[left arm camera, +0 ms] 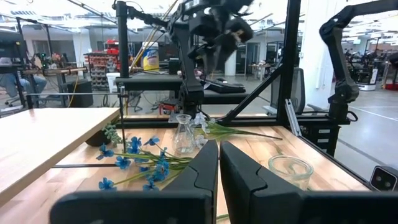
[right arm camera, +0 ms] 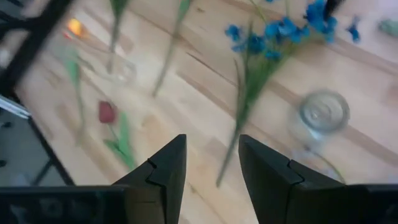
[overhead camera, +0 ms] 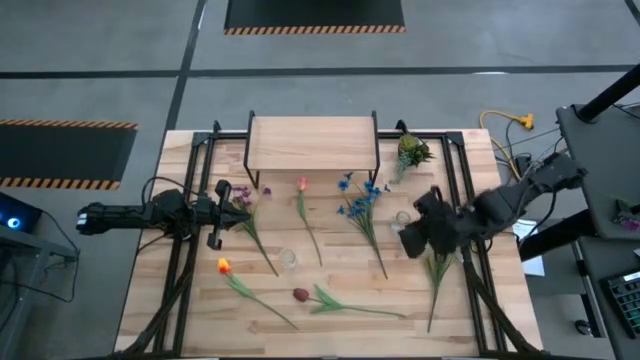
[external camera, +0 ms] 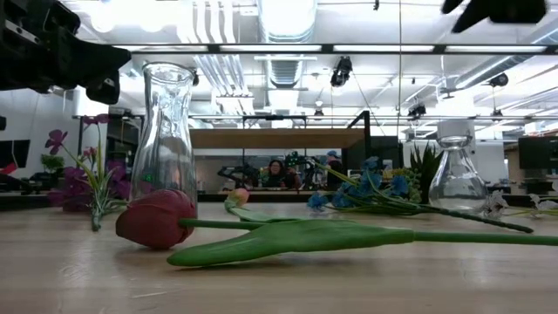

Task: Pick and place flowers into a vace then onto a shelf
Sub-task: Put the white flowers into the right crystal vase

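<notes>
High view shows me the blue flowers [overhead camera: 362, 205] lying flat on the worktop [overhead camera: 200, 310], just beside the right pincer [overhead camera: 412, 236], which hangs empty, fingers parted. I'd descend straddling one stem, not several. Left pincer [overhead camera: 222, 208] waits closed.

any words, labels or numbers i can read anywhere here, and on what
None can be read.
Yellow tub on the far rack, left wrist view: has a label, too small and blurred to read.
Flowers, vases, shelf and table: no writing visible.
</notes>
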Available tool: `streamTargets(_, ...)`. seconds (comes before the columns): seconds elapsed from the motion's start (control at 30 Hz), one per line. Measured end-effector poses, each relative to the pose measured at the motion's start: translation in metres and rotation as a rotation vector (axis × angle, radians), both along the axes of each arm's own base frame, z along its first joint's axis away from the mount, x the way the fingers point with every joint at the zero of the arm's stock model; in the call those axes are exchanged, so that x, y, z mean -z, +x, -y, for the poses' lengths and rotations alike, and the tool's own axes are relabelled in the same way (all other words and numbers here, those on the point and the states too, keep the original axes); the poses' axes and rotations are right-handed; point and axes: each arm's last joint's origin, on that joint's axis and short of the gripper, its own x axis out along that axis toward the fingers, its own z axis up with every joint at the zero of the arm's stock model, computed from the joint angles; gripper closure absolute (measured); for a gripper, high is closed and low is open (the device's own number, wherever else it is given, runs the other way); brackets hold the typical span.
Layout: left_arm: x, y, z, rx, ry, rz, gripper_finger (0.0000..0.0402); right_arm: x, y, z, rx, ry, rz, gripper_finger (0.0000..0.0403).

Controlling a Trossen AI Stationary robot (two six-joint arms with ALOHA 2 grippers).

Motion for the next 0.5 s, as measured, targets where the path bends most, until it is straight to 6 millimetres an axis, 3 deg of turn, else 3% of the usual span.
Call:
streamTargets(0.3,-0.003,0.0,0.0,0.0,0.0,0.014,0.0402,0.027,-0.015,-0.038,0.258,-0.064,-0.45,0.0264)
streamTargets(0.5,-0.005,-0.001,0.0,0.0,0.0,0.024,0.0402,0.052,-0.015,-0.05,0.294,-0.025,-0.5,0.0259)
